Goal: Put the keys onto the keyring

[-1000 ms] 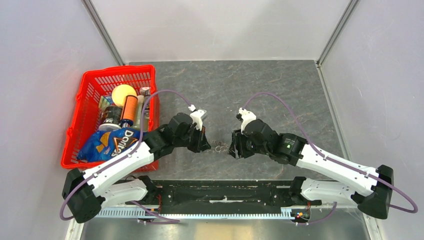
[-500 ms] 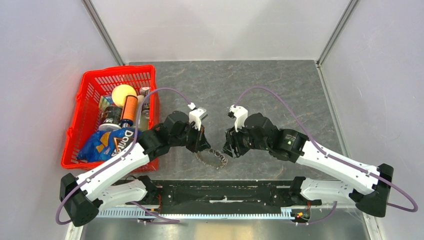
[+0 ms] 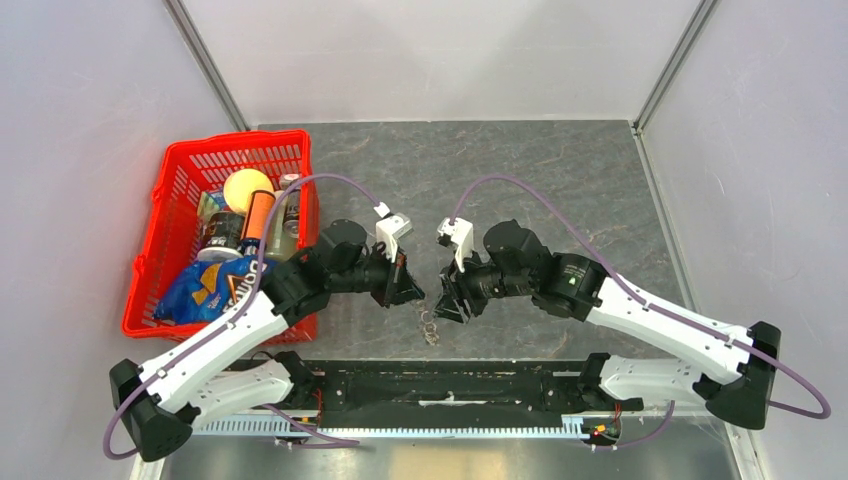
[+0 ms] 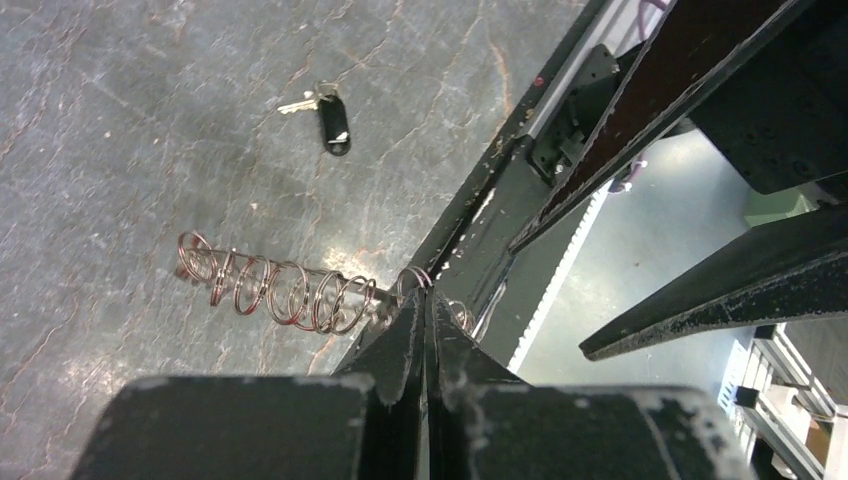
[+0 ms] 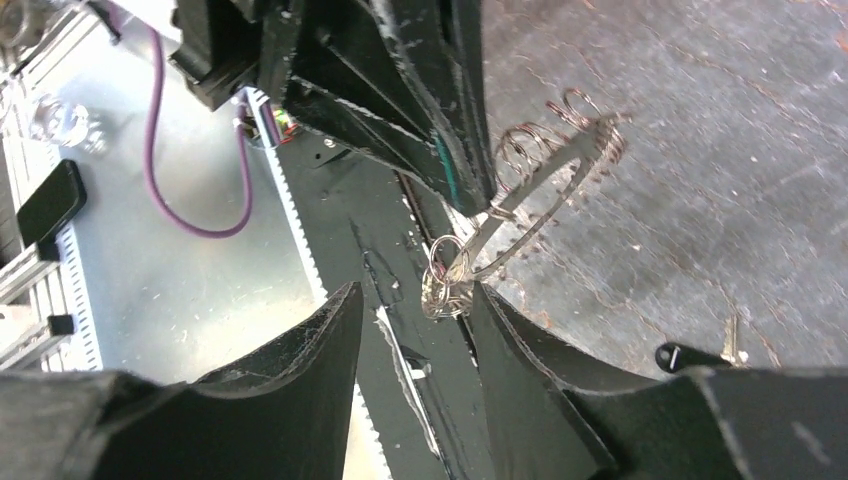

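The keyring (image 4: 280,295) is a thin metal ring strung with several small wire rings. My left gripper (image 4: 428,300) is shut on its edge and holds it above the table; it hangs edge-on in the top view (image 3: 428,322). The key (image 4: 330,122), small with a black head, lies loose on the grey table beyond the ring. My right gripper (image 5: 414,295) is open, its jaws to either side of the ring's lowest cluster of small rings (image 5: 445,285) without touching. The key's black head (image 5: 688,355) peeks out beside my right finger. In the top view my grippers (image 3: 408,292) (image 3: 447,303) face each other.
A red basket (image 3: 180,165) with a chips bag, a yellow ball and cans stands at the left, close to my left arm. The black rail (image 3: 450,385) at the table's near edge lies just below both grippers.
My left gripper has lifted the keyring off the table; it now hangs edge-on. Both wrists have risen, and the right gripper has moved left up to the ring.
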You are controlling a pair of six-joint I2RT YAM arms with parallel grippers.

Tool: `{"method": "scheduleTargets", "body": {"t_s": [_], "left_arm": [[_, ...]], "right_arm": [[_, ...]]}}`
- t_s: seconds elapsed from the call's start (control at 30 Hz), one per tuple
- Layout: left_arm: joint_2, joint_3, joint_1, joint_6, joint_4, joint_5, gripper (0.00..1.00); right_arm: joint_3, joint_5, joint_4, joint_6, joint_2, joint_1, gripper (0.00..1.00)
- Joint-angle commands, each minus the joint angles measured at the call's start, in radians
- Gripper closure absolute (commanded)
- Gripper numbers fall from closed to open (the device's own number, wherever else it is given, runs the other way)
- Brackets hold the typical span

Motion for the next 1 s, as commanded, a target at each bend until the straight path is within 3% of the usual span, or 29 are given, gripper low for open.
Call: {"method": "scheduleTargets", "body": {"t_s": [0.0, 0.27, 0.47, 0.97], "left_arm": [[-0.028, 0.069, -0.004, 0.043, 0.022, 0.102, 0.98], [-0.047, 0.089, -0.004, 0.039, 0.026, 0.167, 0.98], [-0.051, 0.080, -0.004, 0.041, 0.022, 0.158, 0.98], [0.052, 0.015, -0.004, -0.005, 0.041, 0.082, 0.98]], "right_arm": [[0.051, -0.124, 0.062, -0.072, -0.034, 0.003, 0.48], [0.069, -0.157, 0.051, -0.129, -0.095, 0.003, 0.48], [0.072, -0.097, -0.005, -0.143, -0.108, 0.003, 0.48], [-0.104, 0.164, -0.049, 0.059, -0.217, 0.003, 0.41]]}}
